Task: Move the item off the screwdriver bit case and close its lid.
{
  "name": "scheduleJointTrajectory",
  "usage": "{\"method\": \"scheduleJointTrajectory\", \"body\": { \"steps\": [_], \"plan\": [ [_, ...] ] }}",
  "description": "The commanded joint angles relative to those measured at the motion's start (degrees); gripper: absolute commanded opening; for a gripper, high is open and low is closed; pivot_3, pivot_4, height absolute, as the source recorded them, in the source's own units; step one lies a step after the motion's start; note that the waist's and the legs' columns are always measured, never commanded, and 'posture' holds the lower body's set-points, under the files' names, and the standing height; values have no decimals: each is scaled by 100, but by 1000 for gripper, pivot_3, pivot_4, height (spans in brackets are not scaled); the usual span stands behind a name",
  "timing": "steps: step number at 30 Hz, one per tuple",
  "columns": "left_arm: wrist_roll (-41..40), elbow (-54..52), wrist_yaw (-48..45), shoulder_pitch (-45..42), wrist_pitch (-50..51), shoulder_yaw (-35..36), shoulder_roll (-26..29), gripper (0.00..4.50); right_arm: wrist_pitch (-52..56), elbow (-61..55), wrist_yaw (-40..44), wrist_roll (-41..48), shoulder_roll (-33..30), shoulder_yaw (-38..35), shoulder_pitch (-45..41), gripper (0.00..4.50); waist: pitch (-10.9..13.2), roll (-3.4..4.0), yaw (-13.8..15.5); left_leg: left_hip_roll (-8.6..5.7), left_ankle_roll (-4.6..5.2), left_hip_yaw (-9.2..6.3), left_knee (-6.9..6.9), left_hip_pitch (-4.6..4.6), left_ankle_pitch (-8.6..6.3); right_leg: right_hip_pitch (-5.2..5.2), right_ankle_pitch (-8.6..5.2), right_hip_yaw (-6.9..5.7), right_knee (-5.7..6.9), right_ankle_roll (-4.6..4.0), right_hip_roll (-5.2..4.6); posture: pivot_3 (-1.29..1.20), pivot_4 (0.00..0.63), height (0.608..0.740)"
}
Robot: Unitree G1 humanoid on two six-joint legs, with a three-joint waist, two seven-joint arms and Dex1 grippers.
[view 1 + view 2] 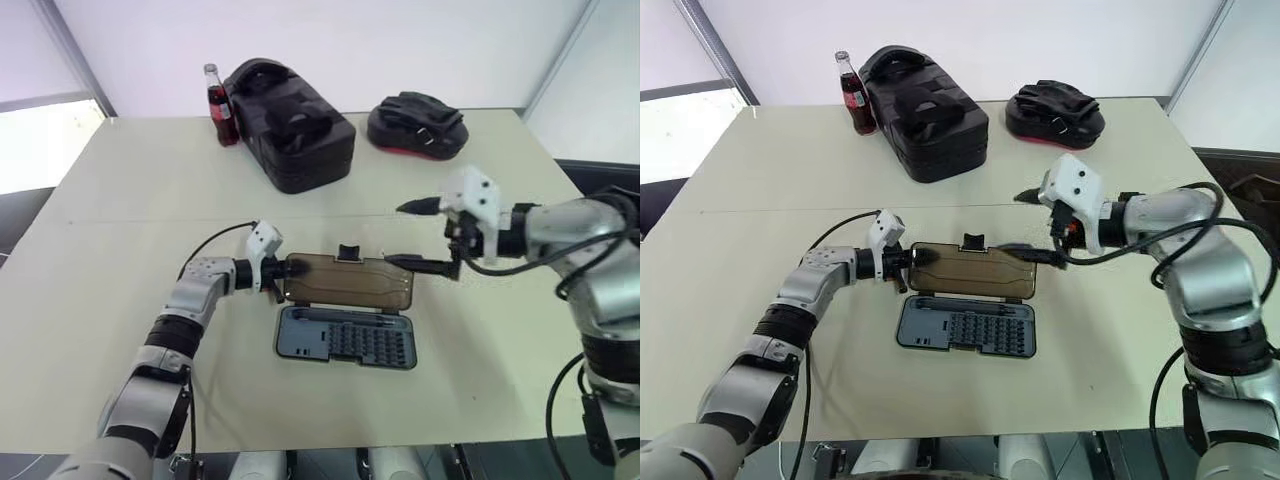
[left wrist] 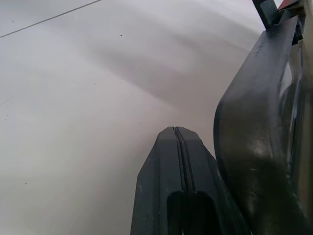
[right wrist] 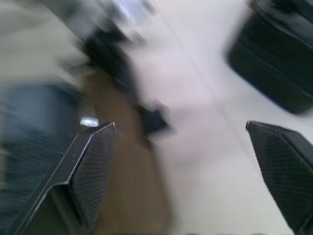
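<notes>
The screwdriver bit case (image 1: 345, 338) is laid open around the middle of the desk (image 1: 120, 200), nearer its near edge than its far one. The tray of bits is set toward the near edge. The lid (image 1: 350, 280) is open and tilted up off the desk just beyond the tray, and its latch (image 1: 348, 252) is turned toward the far edge. Nothing is seen resting on tray or lid, so the moving-off step is judged done and the closing is what is left.

The lid's long axis is laid parallel to the near edge, and its hinge is taken to be along the long side it shares with the tray. The lid therefore has to be swung up and over toward the near edge.

The left gripper (image 1: 285, 270) is pressed shut on nothing and is held with its fingertips under the lid's left short end. In the left wrist view its closed fingers (image 2: 176, 161) are seen right against the lid's dark rim. The right gripper (image 1: 412, 236) is spread wide and empty, and is raised above the lid's right short end, clear of it. The left arm is thus judged the nearer.

A red label is carried by the cola bottle (image 1: 222, 105) at the far edge, beside the black bag (image 1: 295, 125), but its writing cannot be read. No other lettering can be made out.
</notes>
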Motion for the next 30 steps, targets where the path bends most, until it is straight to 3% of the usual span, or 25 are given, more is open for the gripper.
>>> {"method": "scheduleJointTrajectory", "body": {
  "steps": [1, 4, 8, 10, 21, 26, 28, 30],
  "plan": [
    [-103, -53, -257, -30, 24, 125, 20, 0, 429, -288, -115, 485, -154, -310, 160, 4231, 0, 0, -6, -1, 0, 1, 0, 0, 0, 0, 0, 0, 0, 0, -2, 0, 150, 740],
    [-207, -207, -379, -56, 108, 224, 30, 0, 611, -342, -252, 752, -228, -499, 275, 3062, 0, 0, -5, -2, 0, 5, 0, -4, 0, -6, 0, 2, 1, 0, -3, 0, 150, 740],
    [-411, -716, -656, 19, 340, 278, 155, 0, 961, -440, -370, 1272, -307, -821, 383, 876, 1, -1, -1, -1, 0, 4, 0, -17, 0, -17, 0, 1, 0, 1, -3, 0, 150, 740],
    [-539, -1057, -793, 95, 510, 285, 234, 0, 1126, -485, -372, 1549, -397, -950, 419, 14, 1, -1, -1, -2, 0, 4, 1, -28, 0, -26, 0, 1, -1, 1, -3, 0, 150, 740],
    [-1152, -3545, -1826, 869, 1960, -397, 1262, 0, 1069, -478, -380, 1985, -887, -785, 607, 14, 2, 1, -8, 1, 3, 5, 0, -36, -2, -32, 0, 1, -9, 1, -1, 0, 150, 740],
    [-931, -4014, -2217, 1105, 1769, -881, 1704, 0, 916, -441, -346, 1987, -1044, -567, 571, 14, 2, 1, -8, 2, 4, 6, 0, -36, -2, -31, -1, 1, -10, 0, -1, 0, 150, 740],
    [-871, -3835, -2165, 949, 1636, -912, 1620, 0, 963, -605, -257, 2095, -1144, -454, 608, 14, 2, 1, 4, 2, 4, 7, 0, -37, -2, -31, -1, 1, -11, 0, -1, 0, 150, 740],
    [-911, -3226, -1803, 424, 1540, -675, 1174, 0, 1066, -979, -107, 2364, -1214, -301, 747, 14, 3, 0, 43, 2, 4, 6, 1, -39, -2, -31, -1, 0, -12, 0, -1, 0, 150, 740]
  ]
}}
